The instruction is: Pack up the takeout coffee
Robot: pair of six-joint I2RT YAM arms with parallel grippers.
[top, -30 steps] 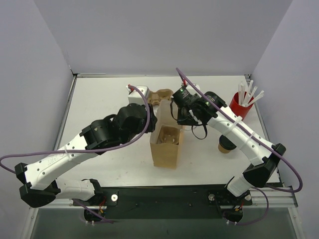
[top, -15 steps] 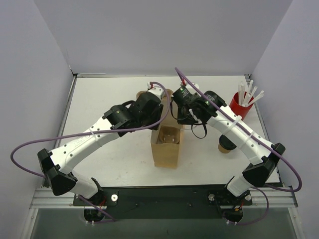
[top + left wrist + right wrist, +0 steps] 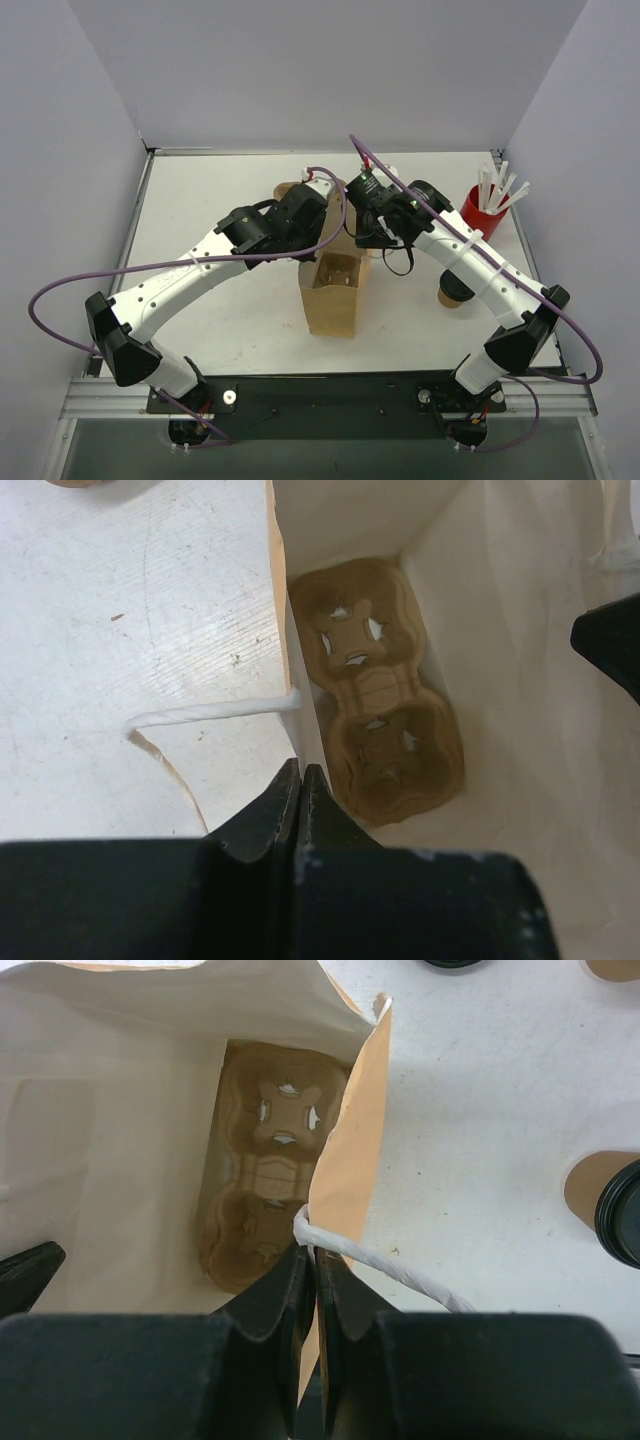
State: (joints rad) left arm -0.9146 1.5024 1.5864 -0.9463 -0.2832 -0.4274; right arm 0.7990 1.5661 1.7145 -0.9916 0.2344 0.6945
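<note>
Top external view, left to right: the left arm reaches in over a brown paper bag [image 3: 330, 312] that stands upright mid-desk with its mouth open. Left wrist view: the left fingers [image 3: 300, 778] are pinched together on the bag's left rim, near a white twisted handle [image 3: 210, 714]. A two-well pulp cup carrier [image 3: 375, 695] lies at the bottom of the bag, both wells empty. Right wrist view: the right fingers [image 3: 308, 1255] are pinched on the opposite rim, where that side's handle is attached. The takeout coffee [image 3: 452, 292], a kraft cup with a black lid, stands on the desk [image 3: 190, 190] to the right of the bag, partly hidden by the right arm and not yet packed.

Likely risks: pulling the two rims apart too hard could tear the paper or lift and tip the bag. Both sets of fingers are occupied, so freeing one to fetch the cup may let the mouth sag shut. A cup lowered off-centre could miss its well, tilt and spill.
</note>
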